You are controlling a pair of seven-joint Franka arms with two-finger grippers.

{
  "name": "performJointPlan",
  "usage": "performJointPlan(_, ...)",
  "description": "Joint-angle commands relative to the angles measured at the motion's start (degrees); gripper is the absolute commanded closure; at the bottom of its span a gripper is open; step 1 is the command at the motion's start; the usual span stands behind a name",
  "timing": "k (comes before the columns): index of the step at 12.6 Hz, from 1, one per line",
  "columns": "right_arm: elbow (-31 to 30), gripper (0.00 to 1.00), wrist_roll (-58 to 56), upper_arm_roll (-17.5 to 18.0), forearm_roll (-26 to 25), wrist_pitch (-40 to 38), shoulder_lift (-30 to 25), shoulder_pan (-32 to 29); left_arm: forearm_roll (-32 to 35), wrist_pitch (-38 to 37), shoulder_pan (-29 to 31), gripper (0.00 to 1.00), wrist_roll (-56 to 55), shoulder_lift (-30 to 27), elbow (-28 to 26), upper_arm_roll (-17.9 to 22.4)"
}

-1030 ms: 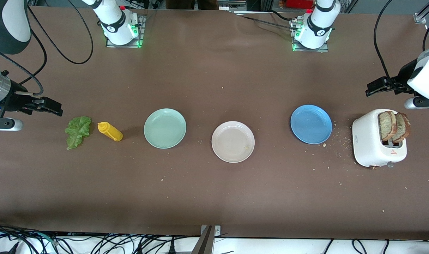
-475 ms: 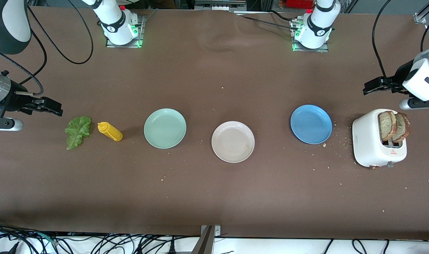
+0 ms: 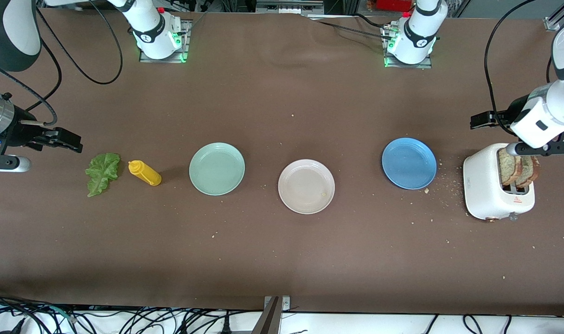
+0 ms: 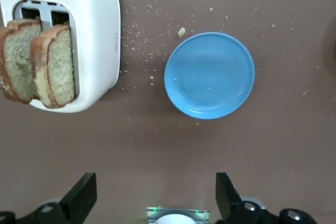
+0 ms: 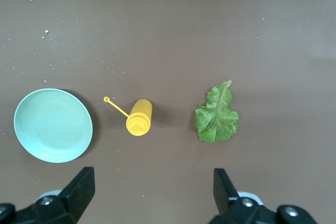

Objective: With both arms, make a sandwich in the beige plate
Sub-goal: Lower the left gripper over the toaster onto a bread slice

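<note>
The beige plate [image 3: 306, 186] lies bare in the middle of the table. Two brown bread slices [image 3: 518, 169] [image 4: 39, 61] stand upright in the white toaster [image 3: 483, 185] at the left arm's end. A green lettuce leaf [image 3: 102, 173] [image 5: 217, 115] lies flat at the right arm's end. My left gripper [image 3: 477, 121] [image 4: 155, 192] hangs open and empty over bare table beside the toaster, and its wrist overlaps the tops of the slices in the front view. My right gripper [image 3: 73, 141] [image 5: 152, 187] hangs open and empty over bare table beside the lettuce.
A mint-green plate [image 3: 217, 168] and a blue plate [image 3: 409, 163] flank the beige one. A yellow squeeze bottle [image 3: 145, 173] stands upright between the lettuce and the mint-green plate. Crumbs dot the table round the toaster.
The left arm has swung so that its wrist now sits over the toaster's top, and its gripper has shifted slightly toward the blue plate. The right arm has not moved.
</note>
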Motion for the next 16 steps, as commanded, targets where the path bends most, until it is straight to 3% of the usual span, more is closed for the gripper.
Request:
performJointPlan(1,-1.95,0.00,0.28,0.95,-0.31,0.38,-1.85,-0.75,1.06,2.65,3.13,0.00,5.16,3.62,0.58,0.09)
performJointPlan(5,-1.95,0.00,0.28,0.95,-0.31,0.30,-1.85,-0.75,1.58,7.23,6.39,0.00,5.77,7.06,0.67,0.09)
performJointPlan(9,-1.95,0.00,0.19,0.95,-0.31,0.12,-1.94,-0.75,1.23,9.07,11.04,0.00,15.26,8.82,0.76,0.09)
performJointPlan(16,-2.04,0.00,0.19,0.86,-0.31,0.03,-1.94,-0.75,1.05,13.82,12.28,0.00,15.45,13.91,0.76,0.00)
